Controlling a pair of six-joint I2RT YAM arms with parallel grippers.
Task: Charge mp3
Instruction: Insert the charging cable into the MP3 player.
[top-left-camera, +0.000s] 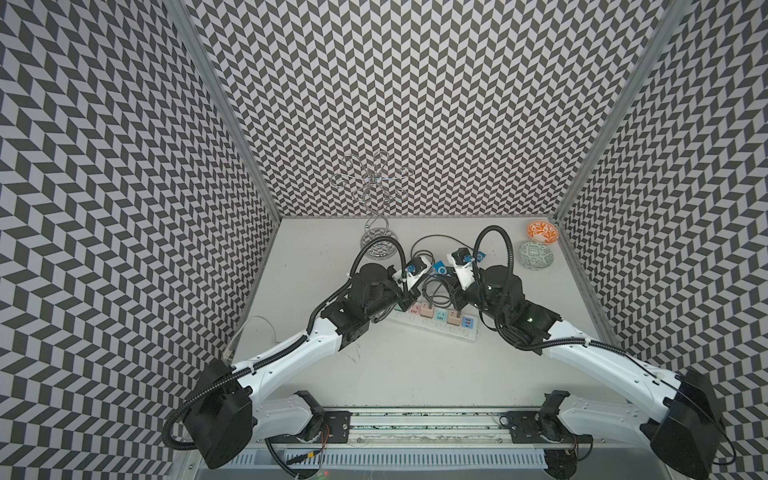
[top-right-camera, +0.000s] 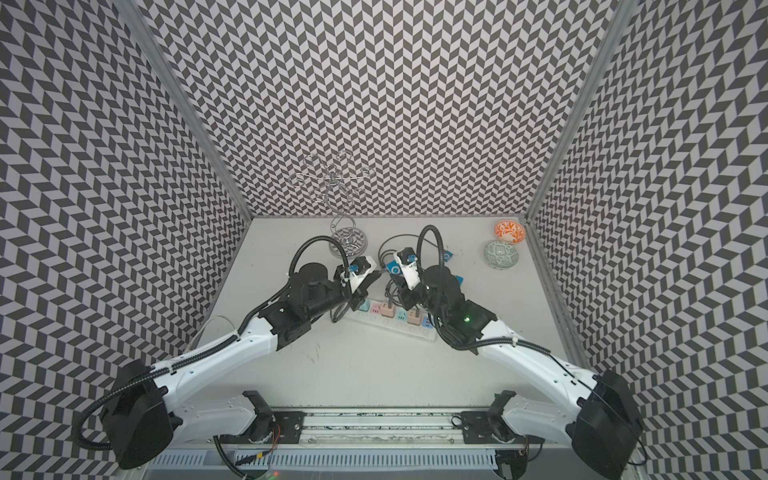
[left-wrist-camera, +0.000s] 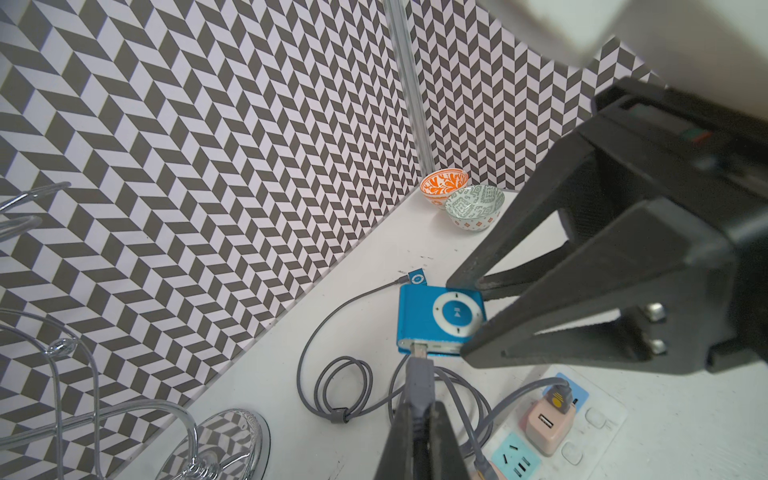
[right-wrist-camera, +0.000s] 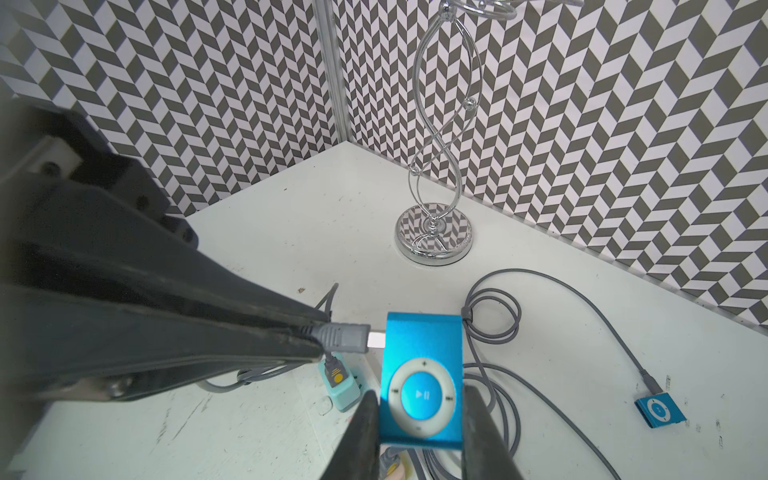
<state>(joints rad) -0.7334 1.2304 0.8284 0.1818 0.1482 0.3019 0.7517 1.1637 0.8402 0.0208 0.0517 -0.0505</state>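
Enclosing the scuffed white table (top-left-camera: 395, 374) (power strip (top-left-camera: 424, 328) atop) stand chevron walls (top-left-camera: 415, 104).

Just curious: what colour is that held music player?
The music player is bright blue, clearest in the right wrist view.

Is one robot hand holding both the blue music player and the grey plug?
No, the right gripper clamps the blue music player, while the left gripper pinches the grey plug.

White-shelled left arm (top-left-camera: 286, 353) and right arm (top-left-camera: 602, 357), black at the joints, with bulky housings in the lower corners; black corrugated conduit (top-left-camera: 496, 231) looped over each wrist, cable-tied along the shells; small green light (top-left-camera: 530, 320) right of centre; matte black tapered fingers (left-wrist-camera: 582, 332); two silver screws (left-wrist-camera: 655, 311) at lower right.
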